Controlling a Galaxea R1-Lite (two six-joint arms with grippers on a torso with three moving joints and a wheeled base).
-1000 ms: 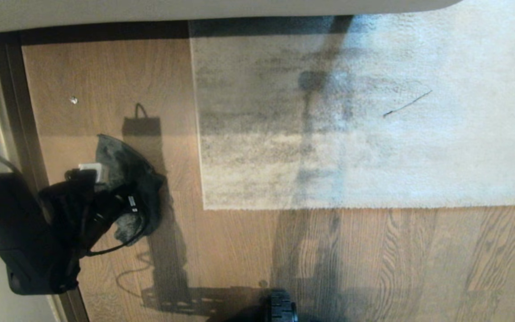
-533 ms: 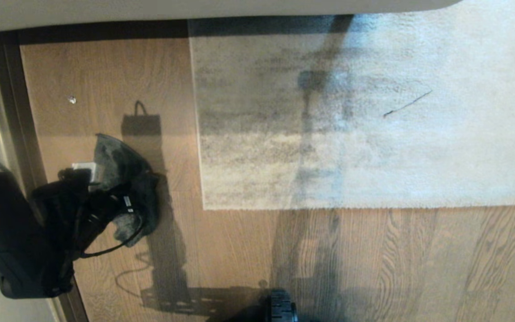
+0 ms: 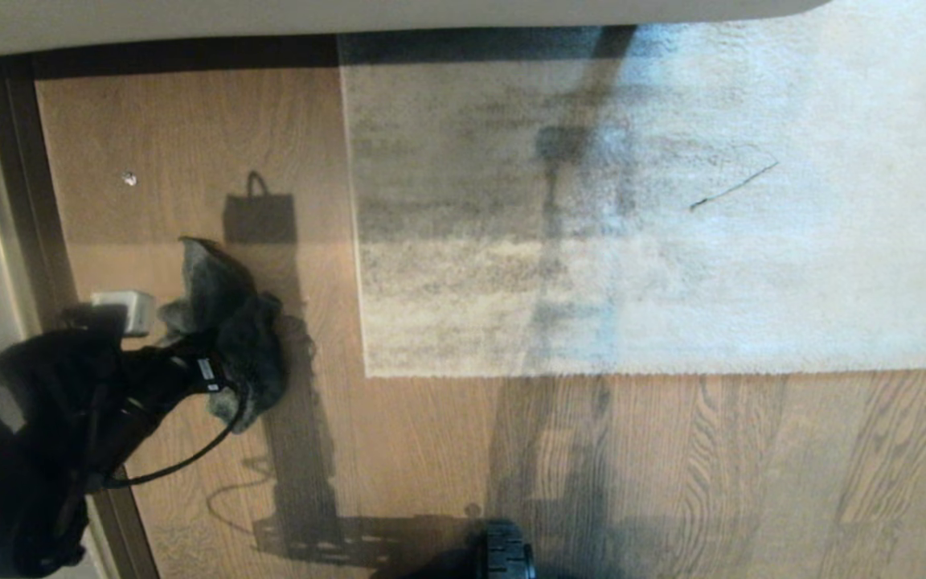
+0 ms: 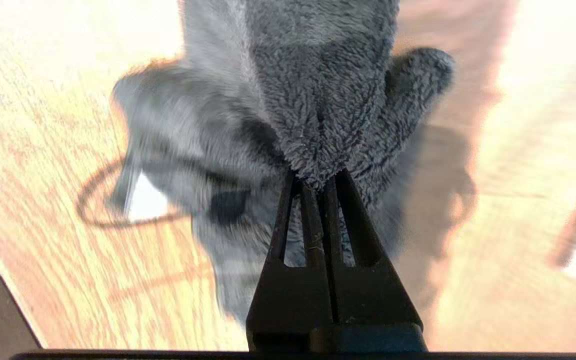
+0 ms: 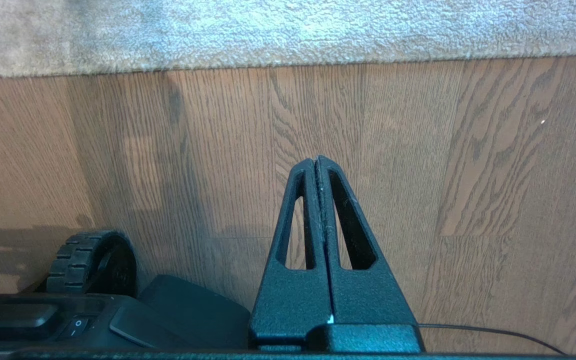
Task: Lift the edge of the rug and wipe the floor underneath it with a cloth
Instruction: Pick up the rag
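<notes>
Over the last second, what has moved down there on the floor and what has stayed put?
The left claw, shut on the cloth, has drawn back toward the left edge of the head view and lifted the cloth, which now hangs bunched. The rug lies flat and unmoved, its edge not lifted. The right claw stays shut and parked over bare floor.

I see strong light falling low from one side, so long dark shadows stretch across the floor (image 3: 431, 450) and the rug (image 3: 672, 265). In my left wrist view the floor glares almost white, and the cloth (image 4: 318, 100) looks blurry at its edges.
</notes>
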